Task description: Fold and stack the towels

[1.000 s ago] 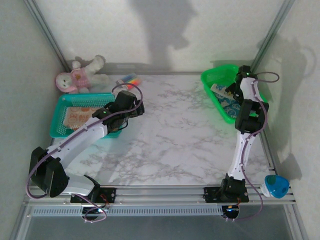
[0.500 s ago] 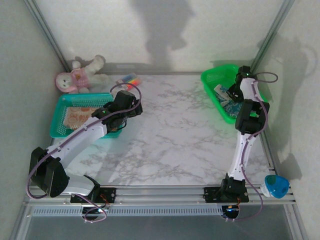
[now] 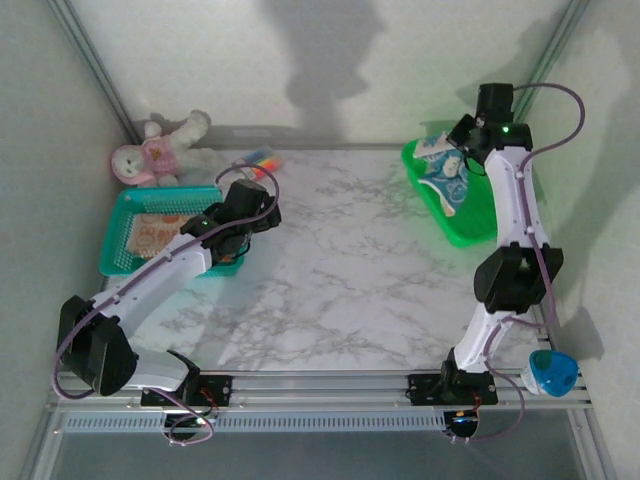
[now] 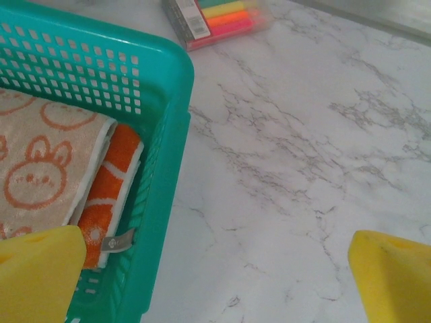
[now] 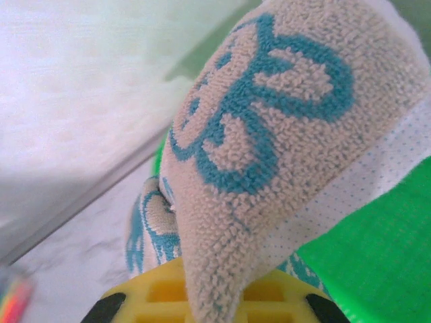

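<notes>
Right gripper (image 3: 455, 158) raised high, clenched on a white-and-blue towel (image 3: 441, 172). In the right wrist view the cloth is pinched between the yellow fingers (image 5: 168, 299) and rises from them in a thick fold, terry loops and blue print facing the camera (image 5: 269, 134). Directly beneath the gripper is the green basket (image 3: 470, 225), and its floor shows behind the cloth (image 5: 377, 256). The towel's lower end hangs toward that basket; whether it touches the basket's floor cannot be told. The hanging towel and the basket's left rim stand between the gripper and the marble table (image 3: 350, 270) off to its left.

Left gripper (image 3: 238, 240) spread wide and holding nothing, hanging over the right wall of a teal basket (image 3: 120, 255). One yellow finger (image 4: 34, 269) sits over the basket, the other over the bare table (image 4: 303, 168); the perforated wall (image 4: 168, 74) runs between them. Inside, below and left of the gripper: a peach bunny towel (image 4: 40, 168) lying flat, with a folded orange towel (image 4: 111, 188) just beside it against the wall.

Ahead of the left gripper, a marker pack (image 4: 215, 17) lies on the table. A pink-and-white plush toy (image 3: 150, 150) sits beyond the teal basket. A blue object (image 3: 552, 372) rests near the right arm's base.
</notes>
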Motion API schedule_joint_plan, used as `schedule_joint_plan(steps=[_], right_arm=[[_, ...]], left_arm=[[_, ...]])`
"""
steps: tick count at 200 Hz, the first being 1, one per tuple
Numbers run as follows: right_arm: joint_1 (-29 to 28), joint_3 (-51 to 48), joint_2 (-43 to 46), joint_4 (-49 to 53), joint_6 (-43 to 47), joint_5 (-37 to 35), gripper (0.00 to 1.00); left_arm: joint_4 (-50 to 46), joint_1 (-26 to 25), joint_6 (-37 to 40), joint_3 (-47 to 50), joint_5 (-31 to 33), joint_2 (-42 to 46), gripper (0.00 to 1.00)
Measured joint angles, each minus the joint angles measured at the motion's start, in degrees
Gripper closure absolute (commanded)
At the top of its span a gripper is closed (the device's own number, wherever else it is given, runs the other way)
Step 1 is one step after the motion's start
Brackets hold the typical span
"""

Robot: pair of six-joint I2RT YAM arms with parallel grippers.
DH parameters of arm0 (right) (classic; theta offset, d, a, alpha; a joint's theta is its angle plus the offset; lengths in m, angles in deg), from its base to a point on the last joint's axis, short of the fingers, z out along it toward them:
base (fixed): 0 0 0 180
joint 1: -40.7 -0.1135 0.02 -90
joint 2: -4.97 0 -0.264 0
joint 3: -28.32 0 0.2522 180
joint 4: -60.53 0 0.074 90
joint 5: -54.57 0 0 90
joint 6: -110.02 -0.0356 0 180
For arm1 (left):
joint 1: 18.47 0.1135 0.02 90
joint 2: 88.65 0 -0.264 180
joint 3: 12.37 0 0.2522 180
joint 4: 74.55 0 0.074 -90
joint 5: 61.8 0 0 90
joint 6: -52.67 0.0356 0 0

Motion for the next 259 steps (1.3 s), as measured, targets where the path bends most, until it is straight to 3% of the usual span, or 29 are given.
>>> schedule_joint_plan(steps=[51, 97, 133, 146, 164, 173, 208, 259], right_arm=[[-13.75, -3.89, 8.13, 1.38, -0.35, 2.78, 1.00], [-28.48, -21.70, 16.33, -3.34, -7.39, 7.58, 0.98], [-36.81, -33.14, 15.19, -8.61, -12.13, 8.00, 0.96], [-39.08, -34.34, 12.85, -9.64, -12.48, 7.19, 0.83], [-41.11, -34.36, 9.09, -11.21, -12.35, 6.58, 0.38], [-41.68, -34.16, 6.99, -11.91, -12.22, 6.60, 0.30], [-41.97, -33.59, 1.68, -11.93, -11.96, 5.46, 0.28], [-41.83, -37.62, 6.56, -11.28, -10.47, 1.22, 0.26]], left_arm=[[0.74, 1.86, 0.02, 0.96, 0.22, 3.39, 0.01], [1.07, 3.96, 0.46, 2.36, 0.15, 7.23, 0.00], [1.16, 4.04, 0.63, 4.44, -2.01, 8.63, 0.01], [1.14, 4.04, 0.66, 5.62, -3.56, 8.70, 0.01], [1.44, 3.87, 0.63, 7.26, -5.97, 8.70, 0.02], [1.77, 3.69, 0.68, 8.00, -7.21, 8.72, 0.04], [3.56, 1.73, 1.86, 10.86, -11.47, 8.70, 0.13], [6.19, -3.28, 5.64, 15.67, -15.93, 7.02, 0.36]])
